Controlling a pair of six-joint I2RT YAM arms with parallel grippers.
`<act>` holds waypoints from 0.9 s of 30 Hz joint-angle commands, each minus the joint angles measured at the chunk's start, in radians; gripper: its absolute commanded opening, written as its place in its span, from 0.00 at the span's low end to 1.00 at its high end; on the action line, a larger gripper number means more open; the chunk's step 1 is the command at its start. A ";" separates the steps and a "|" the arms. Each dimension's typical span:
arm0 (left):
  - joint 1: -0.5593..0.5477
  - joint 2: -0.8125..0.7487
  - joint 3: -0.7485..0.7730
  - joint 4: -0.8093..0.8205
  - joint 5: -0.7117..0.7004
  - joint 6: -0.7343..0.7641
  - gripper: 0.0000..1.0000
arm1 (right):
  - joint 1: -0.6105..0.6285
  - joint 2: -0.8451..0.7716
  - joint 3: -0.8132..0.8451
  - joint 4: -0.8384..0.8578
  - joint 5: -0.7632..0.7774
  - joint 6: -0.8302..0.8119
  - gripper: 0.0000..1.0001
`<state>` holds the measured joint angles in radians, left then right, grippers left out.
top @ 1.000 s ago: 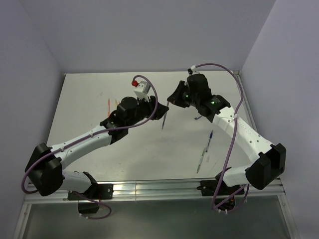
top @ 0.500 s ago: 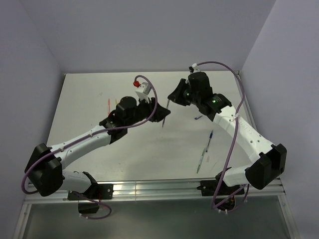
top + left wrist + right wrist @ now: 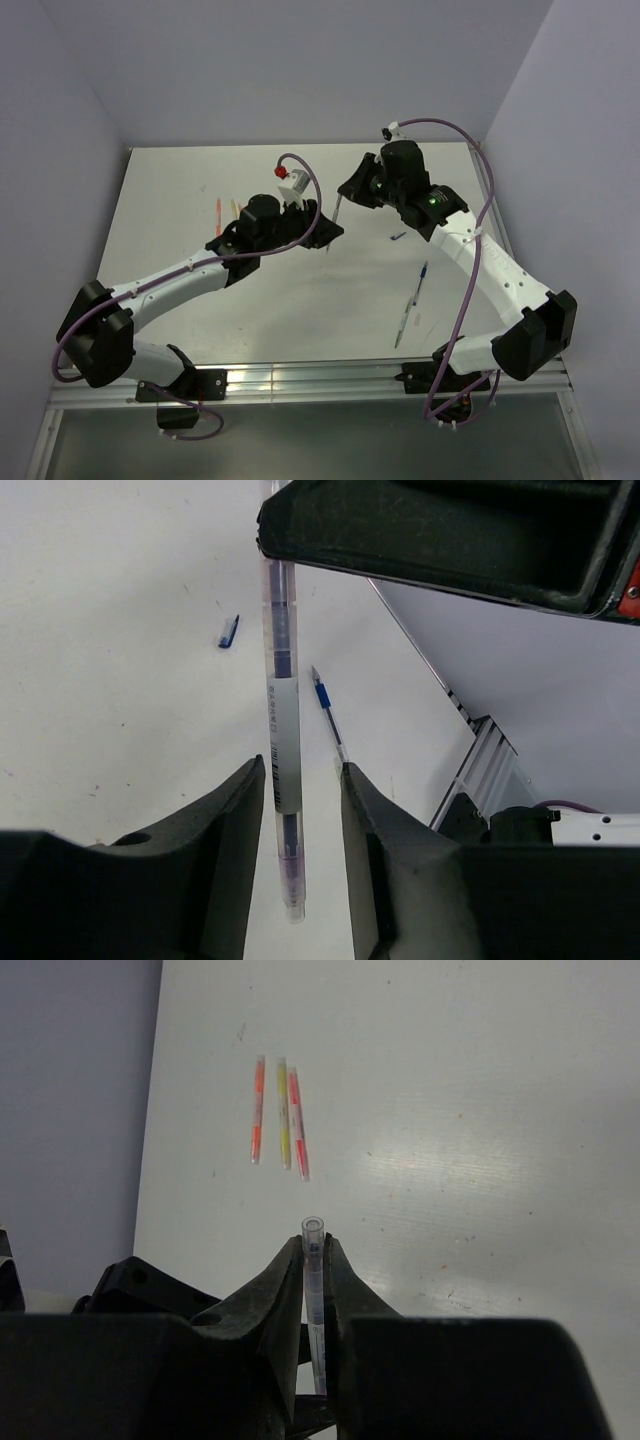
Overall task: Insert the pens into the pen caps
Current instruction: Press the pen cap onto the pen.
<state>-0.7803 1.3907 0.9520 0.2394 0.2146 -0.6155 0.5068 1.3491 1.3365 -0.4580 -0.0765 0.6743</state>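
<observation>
My right gripper [image 3: 314,1248] is shut on a clear grey pen [image 3: 313,1270], which hangs tip-down from it [image 3: 345,198]. In the left wrist view the pen [image 3: 280,730] drops between the fingers [image 3: 240,830] of my left gripper [image 3: 300,805]. That gripper is open, with a gap on both sides of the pen, narrower on the left. A blue pen [image 3: 328,705] and a dark blue pen cap [image 3: 229,631] lie on the table beyond. Orange [image 3: 258,1110], yellow [image 3: 283,1113] and red-pink [image 3: 298,1125] pens lie side by side at the far left.
Two pens [image 3: 423,277] [image 3: 405,320] lie end to end on the table's right half, near the right arm. The dark blue cap [image 3: 398,237] sits above them. Purple walls close in the white table [image 3: 180,330] on three sides; a metal rail [image 3: 300,380] runs along the near edge.
My left gripper has slid right, so its fingers now flank the pen's lower end. The right gripper has shifted slightly back, still holding the pen.
</observation>
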 commanded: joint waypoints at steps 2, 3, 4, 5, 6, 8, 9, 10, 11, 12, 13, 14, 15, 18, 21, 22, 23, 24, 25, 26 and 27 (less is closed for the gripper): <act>0.001 0.002 -0.006 0.038 0.038 -0.010 0.38 | -0.007 -0.024 0.036 0.027 0.007 -0.019 0.00; 0.001 0.004 -0.002 0.035 0.039 -0.010 0.36 | -0.008 -0.027 0.033 0.030 0.006 -0.019 0.00; 0.001 0.002 -0.004 0.035 0.037 -0.012 0.35 | -0.008 -0.030 0.032 0.033 0.004 -0.021 0.00; 0.001 0.001 -0.001 0.037 0.037 -0.010 0.33 | -0.008 -0.030 0.030 0.036 0.003 -0.022 0.00; 0.001 0.001 -0.001 0.038 0.039 -0.010 0.29 | -0.007 -0.036 0.029 0.039 0.000 -0.025 0.00; 0.001 0.005 0.008 0.035 0.049 -0.012 0.26 | -0.008 -0.045 0.013 0.057 0.000 -0.024 0.00; 0.001 0.007 0.013 0.034 0.054 -0.010 0.22 | -0.007 -0.053 0.010 0.061 0.001 -0.027 0.00; 0.001 0.010 0.019 0.035 0.054 -0.012 0.19 | -0.008 -0.057 0.007 0.065 0.003 -0.031 0.00; 0.001 0.013 0.021 0.037 0.054 -0.013 0.16 | -0.007 -0.061 0.003 0.071 0.004 -0.033 0.00; 0.000 0.014 0.022 0.038 0.054 -0.013 0.07 | -0.007 -0.065 0.001 0.076 0.001 -0.036 0.00; 0.001 0.016 0.033 0.037 0.048 -0.012 0.01 | -0.007 -0.076 -0.011 0.084 -0.009 -0.044 0.00; 0.001 0.016 0.036 0.032 0.036 -0.004 0.00 | -0.007 -0.087 -0.020 0.109 -0.029 -0.048 0.00; 0.001 0.014 0.040 0.034 0.028 -0.001 0.00 | -0.005 -0.094 -0.029 0.120 -0.032 -0.053 0.00; 0.001 0.019 0.047 0.061 -0.023 0.013 0.00 | 0.007 -0.136 -0.068 0.165 -0.036 -0.078 0.00; 0.001 0.024 0.054 0.118 -0.073 0.030 0.00 | 0.022 -0.180 -0.115 0.214 -0.037 -0.096 0.00; 0.001 0.025 0.060 0.136 -0.087 0.034 0.00 | 0.030 -0.191 -0.138 0.226 -0.036 -0.111 0.00; 0.001 0.031 0.068 0.150 -0.096 0.040 0.00 | 0.036 -0.212 -0.148 0.246 -0.032 -0.122 0.00; 0.001 0.036 0.082 0.155 -0.099 0.045 0.00 | 0.044 -0.222 -0.157 0.251 -0.022 -0.136 0.00; 0.000 0.037 0.085 0.158 -0.103 0.048 0.00 | 0.050 -0.231 -0.172 0.257 -0.025 -0.143 0.00; 0.000 0.037 0.085 0.178 -0.107 0.051 0.00 | 0.058 -0.240 -0.181 0.275 -0.026 -0.150 0.00; 0.000 0.036 0.085 0.185 -0.112 0.054 0.00 | 0.061 -0.252 -0.189 0.281 -0.029 -0.160 0.00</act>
<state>-0.7975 1.4139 0.9829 0.3225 0.2123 -0.5827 0.5259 1.1599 1.1694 -0.2333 -0.0456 0.5545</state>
